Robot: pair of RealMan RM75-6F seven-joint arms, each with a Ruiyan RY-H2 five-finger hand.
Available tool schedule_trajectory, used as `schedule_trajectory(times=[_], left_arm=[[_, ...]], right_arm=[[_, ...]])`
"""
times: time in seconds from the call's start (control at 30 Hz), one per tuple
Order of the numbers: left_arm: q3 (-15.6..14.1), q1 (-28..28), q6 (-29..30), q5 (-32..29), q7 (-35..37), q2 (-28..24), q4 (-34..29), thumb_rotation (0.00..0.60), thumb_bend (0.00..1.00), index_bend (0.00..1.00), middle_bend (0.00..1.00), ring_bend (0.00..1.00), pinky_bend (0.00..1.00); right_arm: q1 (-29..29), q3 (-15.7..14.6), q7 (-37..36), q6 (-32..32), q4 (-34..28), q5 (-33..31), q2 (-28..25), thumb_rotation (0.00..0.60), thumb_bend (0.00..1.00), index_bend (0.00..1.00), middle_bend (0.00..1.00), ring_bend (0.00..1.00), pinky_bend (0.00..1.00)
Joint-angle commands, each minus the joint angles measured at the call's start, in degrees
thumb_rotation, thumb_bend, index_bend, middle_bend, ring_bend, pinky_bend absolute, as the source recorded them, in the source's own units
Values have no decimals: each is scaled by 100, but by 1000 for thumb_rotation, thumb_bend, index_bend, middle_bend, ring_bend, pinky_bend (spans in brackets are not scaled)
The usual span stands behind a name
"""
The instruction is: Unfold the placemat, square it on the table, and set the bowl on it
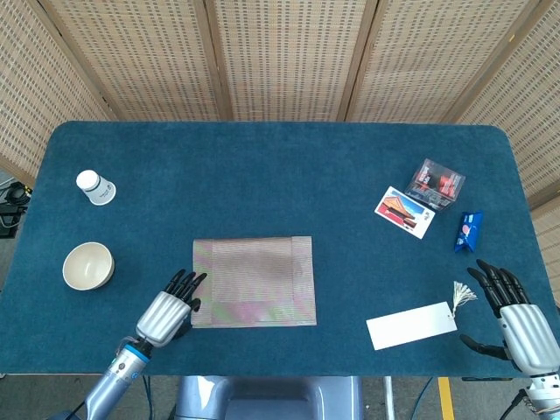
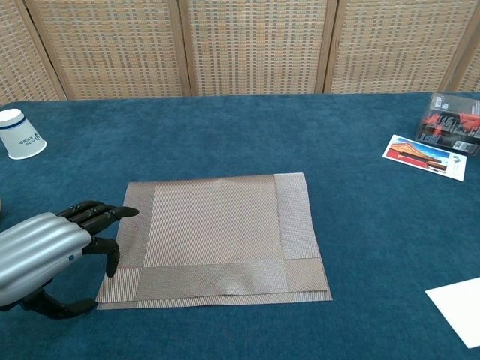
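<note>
The placemat lies folded on the blue table, its layered edges showing along the near side in the chest view, and it sits immediately to the right of the left hand. That hand hovers at the mat's near-left corner with its dark fingertips spread apart and reaching to the mat's left edge; it holds nothing, though whether the tips actually touch the weave cannot be told. The bowl stands upright beyond and to the left of this hand, well apart from the mat, and the overturned paper cup lies farther off in the same direction. The right hand hovers over the table's near-right corner, fingers apart and empty. Just to its left is a white card with a small tassel at its end. Beyond that hand lie a blue packet, a picture card and a clear box.
</note>
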State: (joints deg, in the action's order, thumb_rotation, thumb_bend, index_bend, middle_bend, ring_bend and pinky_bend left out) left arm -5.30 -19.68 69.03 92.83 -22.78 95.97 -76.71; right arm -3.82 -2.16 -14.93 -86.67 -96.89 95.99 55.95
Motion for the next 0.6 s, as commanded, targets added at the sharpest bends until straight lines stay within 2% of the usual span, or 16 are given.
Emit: schedule_trajectory(times=[0.03,0.43,0.6], left_arm=[[17,-8,-19,-17,-49,63,5,600,261,461,0,0,0],[63,-22,-48,-75,-158,229,53,600,271,474,0,0,0],[58,-14,-53,-93,-160,267,81,600,337,476,0,0,0]], right_arm=[[-1,3,-5,5,-1,-10,-4,600,64,87,0,0,0],[-9,-1,2,25,3,2,3,600,64,87,0,0,0],[-8,-5,8,26,-2,8,2,600,65,87,0,0,0]])
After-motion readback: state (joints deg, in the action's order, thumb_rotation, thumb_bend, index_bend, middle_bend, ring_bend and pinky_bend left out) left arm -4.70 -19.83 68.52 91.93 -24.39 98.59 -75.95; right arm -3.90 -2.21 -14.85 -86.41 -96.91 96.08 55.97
